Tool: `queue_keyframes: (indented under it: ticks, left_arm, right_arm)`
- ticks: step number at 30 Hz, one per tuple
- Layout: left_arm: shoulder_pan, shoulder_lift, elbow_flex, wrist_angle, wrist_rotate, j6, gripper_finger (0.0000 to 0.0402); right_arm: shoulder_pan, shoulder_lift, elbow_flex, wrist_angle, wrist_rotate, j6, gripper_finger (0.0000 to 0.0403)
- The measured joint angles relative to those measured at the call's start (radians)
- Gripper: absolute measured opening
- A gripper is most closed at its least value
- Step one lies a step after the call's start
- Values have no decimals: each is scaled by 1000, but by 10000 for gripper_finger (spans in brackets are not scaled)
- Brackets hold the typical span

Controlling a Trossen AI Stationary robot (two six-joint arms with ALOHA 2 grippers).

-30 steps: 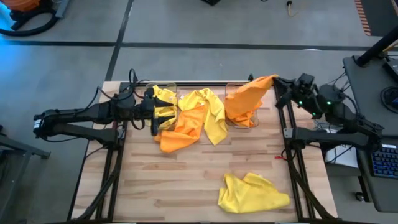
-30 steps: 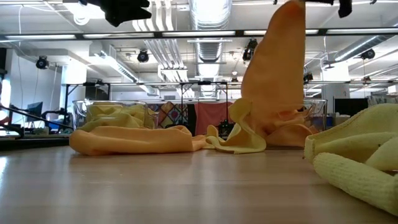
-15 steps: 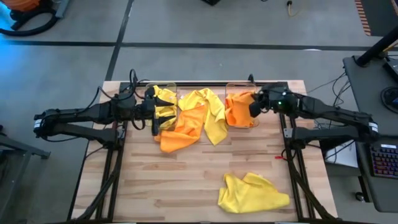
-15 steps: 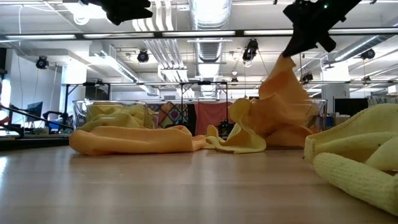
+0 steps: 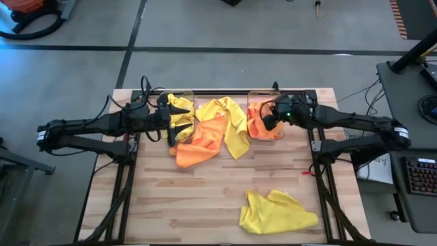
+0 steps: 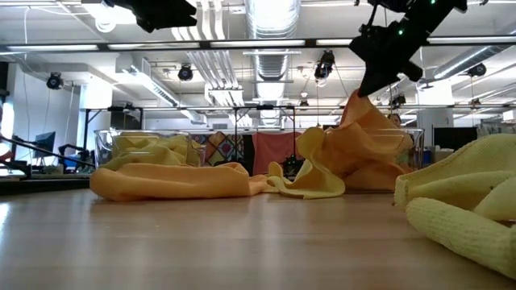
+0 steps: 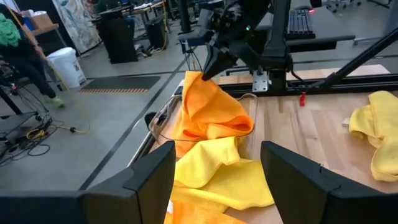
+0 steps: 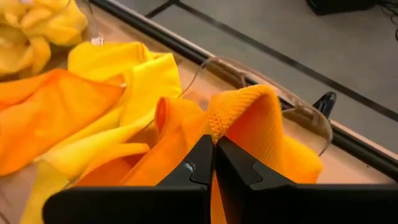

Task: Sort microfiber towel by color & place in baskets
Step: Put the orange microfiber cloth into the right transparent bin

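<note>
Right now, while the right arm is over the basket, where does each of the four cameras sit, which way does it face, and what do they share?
High view: overhead, facing down at a tilt; both arms over the pale wooden table.
Low view: at tabletop height, facing level across; right gripper above.
Left wrist view: behind the left gripper, open, facing across the table.
Right wrist view: behind the right gripper, shut on the soft orange microfiber towel, facing the clear plastic basket.
Shared: all four show that towel.

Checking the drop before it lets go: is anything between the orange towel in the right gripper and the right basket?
Nothing visible. The right gripper holds the orange towel shut, directly over the right basket, which already holds orange cloth.
</note>
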State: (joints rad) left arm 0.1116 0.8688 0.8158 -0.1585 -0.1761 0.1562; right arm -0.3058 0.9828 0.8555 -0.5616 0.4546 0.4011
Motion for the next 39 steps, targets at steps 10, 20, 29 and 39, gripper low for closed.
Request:
queue_keyframes:
  ticks: [10,20,29,39]
  left_arm:
    - [0,1,0,-3,0,0,220]
    - [0,1,0,-8,-1,0,220]
    - [0,1,-1,-8,-1,0,220]
    - [0,1,-20,-10,-1,-8,220]
  right_arm:
    - [0,126,0,25,-1,-2,8]
    - [0,194,0,29,-7,-4,9]
    - [0,231,1,29,-10,-4,9]
    - [0,225,1,54,-54,23,38]
